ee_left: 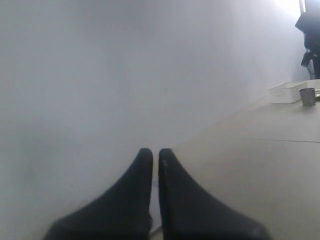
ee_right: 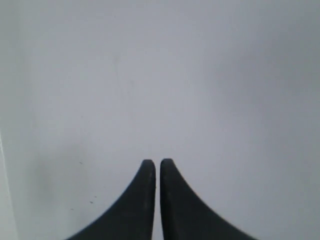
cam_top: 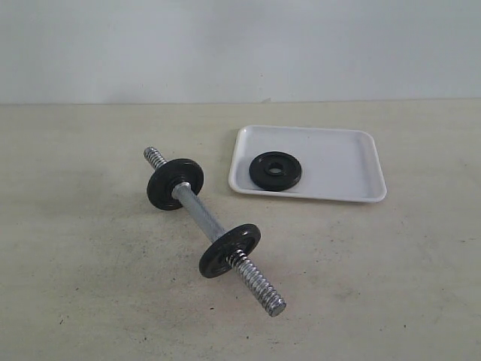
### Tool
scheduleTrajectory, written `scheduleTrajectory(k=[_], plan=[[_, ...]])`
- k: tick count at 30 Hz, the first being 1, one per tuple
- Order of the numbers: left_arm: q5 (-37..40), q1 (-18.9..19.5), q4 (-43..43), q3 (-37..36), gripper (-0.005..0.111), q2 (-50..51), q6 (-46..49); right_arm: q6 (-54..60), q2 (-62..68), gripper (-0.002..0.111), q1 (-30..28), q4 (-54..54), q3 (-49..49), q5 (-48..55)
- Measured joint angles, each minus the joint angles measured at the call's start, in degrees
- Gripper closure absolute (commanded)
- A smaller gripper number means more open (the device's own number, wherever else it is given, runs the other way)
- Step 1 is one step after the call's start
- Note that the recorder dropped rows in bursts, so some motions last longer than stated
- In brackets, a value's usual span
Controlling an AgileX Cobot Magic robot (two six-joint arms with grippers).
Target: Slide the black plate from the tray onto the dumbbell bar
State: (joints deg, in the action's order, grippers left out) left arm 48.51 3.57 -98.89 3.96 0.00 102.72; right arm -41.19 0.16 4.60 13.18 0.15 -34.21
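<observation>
The left claw [ee_left: 156,154] is closed, its two dark fingers pressed side by side with only a thin seam between them, and it grips nothing. It points at a pale wall [ee_left: 75,75] where the wall meets a beige counter [ee_left: 260,165]. The right claw [ee_right: 157,164] is closed in the same way and empty, and it faces a plain pale surface [ee_right: 160,75] that fills its whole view. Neither arm nor claw appears in the exterior view, so how the arms are bent cannot be told.

Farther along the counter, the left wrist view shows a white box [ee_left: 286,92] and a small metal cup [ee_left: 308,96], both small and blurred. A dark shape [ee_left: 310,30] is cut off by the frame edge and cannot be made out.

In the exterior view the black plate [cam_top: 275,171] lies flat in the tray [cam_top: 338,162], toward the tray's end nearer the dumbbell bar [cam_top: 203,212]. The bar lies at a slant on the counter just beside the tray, apart from it. It carries two black discs [cam_top: 230,250], one toward each end, with a threaded tip bare beyond each.
</observation>
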Motion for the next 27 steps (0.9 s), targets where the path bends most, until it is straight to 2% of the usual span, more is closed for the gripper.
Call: scheduleTrajectory(k=[3, 7, 13, 16, 22, 27], plan=[[-3.42, 0.00, 0.00, 1.22, 0.102, 0.00, 6.10, -7.98, 0.00, 0.106, 0.00, 0.00, 0.00, 1.65], [-5.86, 0.00, -0.08, 2.83, 0.102, 0.00, 7.02, -9.30, 0.00, 0.106, 0.00, 0.00, 0.00, 2.04], [0.14, 0.00, -0.22, 5.54, 0.102, -0.05, 6.12, -10.93, 0.00, 0.106, 0.00, 1.20, 0.00, 1.53], [5.53, 0.00, -0.48, 6.62, 0.102, -0.05, 3.51, -11.32, 0.00, 0.106, 0.00, 6.56, 0.00, -0.98], [14.87, 0.00, -0.61, 7.03, 0.102, -0.08, -0.13, -12.19, 0.00, 0.106, 0.00, 25.88, 0.00, -5.61], [13.25, 0.00, -0.50, 8.95, 0.102, -0.08, -0.48, -14.45, 0.00, 0.106, 0.00, 31.96, 0.00, -5.69]])
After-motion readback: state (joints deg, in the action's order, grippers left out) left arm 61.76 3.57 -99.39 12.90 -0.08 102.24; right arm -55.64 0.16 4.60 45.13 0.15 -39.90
